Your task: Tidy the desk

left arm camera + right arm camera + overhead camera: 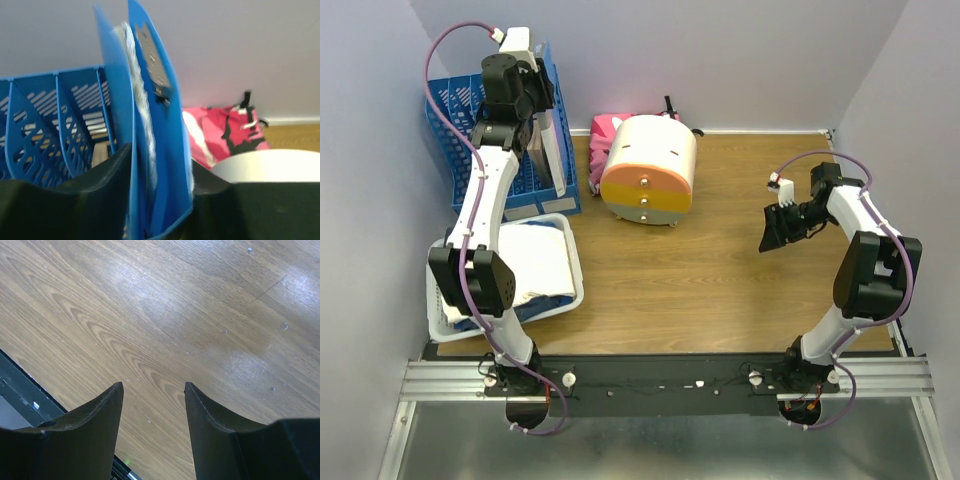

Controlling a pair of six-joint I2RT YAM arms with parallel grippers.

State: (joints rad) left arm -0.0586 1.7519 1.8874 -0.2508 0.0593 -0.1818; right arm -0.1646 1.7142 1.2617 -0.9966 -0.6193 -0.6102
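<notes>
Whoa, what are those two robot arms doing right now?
They are tidying a brown wooden desk. The left gripper is clamped on a blue plastic folder stuffed with papers, holding it upright at the blue plastic file rack in the back left corner. The right gripper hangs open and empty over bare wood. A round white, orange and yellow drawer box and a pink bag sit at the back.

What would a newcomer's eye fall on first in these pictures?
The round white, orange and yellow drawer unit at the far middle of the desk, a pink bag behind it. At far left, the left fingers clamp a blue folder by the blue rack. The right fingers hang open over bare wood.
</notes>
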